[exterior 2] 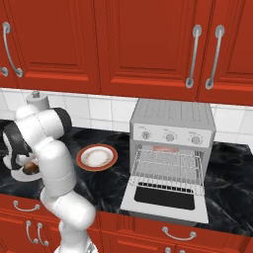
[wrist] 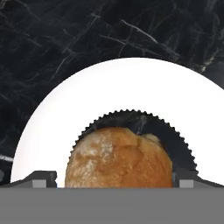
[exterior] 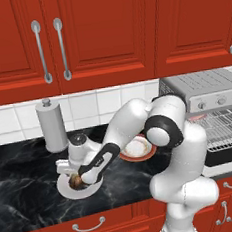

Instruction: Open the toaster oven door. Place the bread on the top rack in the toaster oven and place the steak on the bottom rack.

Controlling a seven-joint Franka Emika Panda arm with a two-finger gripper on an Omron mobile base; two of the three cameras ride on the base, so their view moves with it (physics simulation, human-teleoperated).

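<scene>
One roll (wrist: 119, 156), two plates: one white (wrist: 131, 87), one red-rimmed (exterior 2: 97, 157). One toaster oven (exterior 2: 173, 148), three knobs, two racks. One paper-towel holder (exterior: 52, 125). Four long cabinet handles along the upper doors.

Bread (wrist: 119, 157) crusty, rough, floury; white plate (wrist: 52, 127) smooth, matt; counter (exterior: 25, 192) glossy black marble; toaster oven (exterior 2: 173, 123) brushed silver metal

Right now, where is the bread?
The bread lies on a white plate on the black counter, between the open gripper's fingertips in the hand view, left of the toaster oven.
</scene>
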